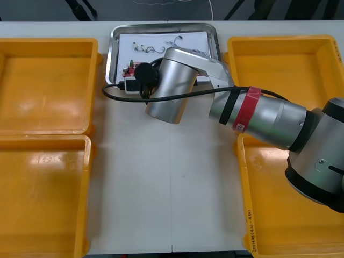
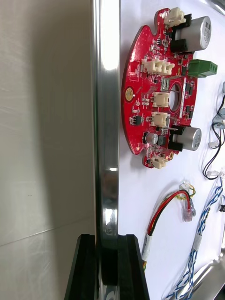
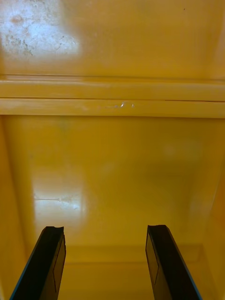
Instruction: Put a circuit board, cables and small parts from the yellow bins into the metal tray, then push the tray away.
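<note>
The metal tray [image 1: 114, 49], white inside, stands at the far middle of the table. It holds a round red circuit board [image 2: 154, 93], a red and yellow cable [image 2: 168, 206], a twisted blue and white cable [image 2: 201, 239] and a black cable [image 2: 214, 154]. My right gripper [image 2: 107, 239] is shut on the tray's near rim [image 2: 107, 93], with one finger inside the tray and one outside. In the front view the right arm's wrist [image 1: 169, 86] covers that spot. My left gripper [image 3: 105, 229] hangs open above the bare floor of a yellow bin [image 3: 112, 164].
Two yellow bins [image 1: 48, 86] [image 1: 43, 193] flank the table on the left and two more [image 1: 285, 64] [image 1: 279, 215] on the right. The arm's own black hose [image 1: 113, 95] loops over the table beside the tray. A bare strip of table [image 1: 161, 188] runs between the bins.
</note>
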Action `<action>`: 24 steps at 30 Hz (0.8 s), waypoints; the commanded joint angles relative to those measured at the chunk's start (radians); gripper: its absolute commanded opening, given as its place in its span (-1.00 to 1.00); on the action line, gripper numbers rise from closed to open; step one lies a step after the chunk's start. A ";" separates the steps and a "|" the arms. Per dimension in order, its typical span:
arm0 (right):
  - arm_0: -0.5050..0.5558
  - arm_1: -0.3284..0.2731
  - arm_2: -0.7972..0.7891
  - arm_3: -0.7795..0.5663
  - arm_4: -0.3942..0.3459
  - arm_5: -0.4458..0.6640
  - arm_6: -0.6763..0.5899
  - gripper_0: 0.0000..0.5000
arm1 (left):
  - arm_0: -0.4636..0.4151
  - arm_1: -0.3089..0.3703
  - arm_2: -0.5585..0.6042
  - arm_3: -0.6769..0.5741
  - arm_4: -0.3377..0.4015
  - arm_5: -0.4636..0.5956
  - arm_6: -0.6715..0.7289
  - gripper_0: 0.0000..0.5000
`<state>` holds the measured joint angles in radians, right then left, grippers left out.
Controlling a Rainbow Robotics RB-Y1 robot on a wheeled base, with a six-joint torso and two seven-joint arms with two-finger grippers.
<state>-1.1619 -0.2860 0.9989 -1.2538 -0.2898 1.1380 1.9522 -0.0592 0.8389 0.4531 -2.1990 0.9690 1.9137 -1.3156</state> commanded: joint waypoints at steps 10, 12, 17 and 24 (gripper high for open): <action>-0.056 0.014 -0.028 0.017 0.023 -0.031 0.040 -1.00 | 0.021 0.045 0.029 -0.030 0.007 0.006 -0.045 1.00; -0.056 0.016 -0.028 0.016 0.023 -0.031 0.040 -0.99 | 0.021 0.045 0.029 -0.030 0.007 0.006 -0.045 1.00; -0.055 0.014 -0.028 0.016 0.011 -0.024 0.040 0.18 | 0.021 0.045 0.029 -0.030 0.007 0.006 -0.045 1.00; -0.056 0.014 -0.028 0.013 -0.015 -0.007 0.045 1.00 | 0.021 0.045 0.029 -0.030 0.007 0.006 -0.045 1.00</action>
<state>-1.1621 -0.2860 0.9989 -1.2325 -0.2946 1.1202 1.9522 -0.0592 0.8389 0.4531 -2.1990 0.9690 1.9137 -1.3156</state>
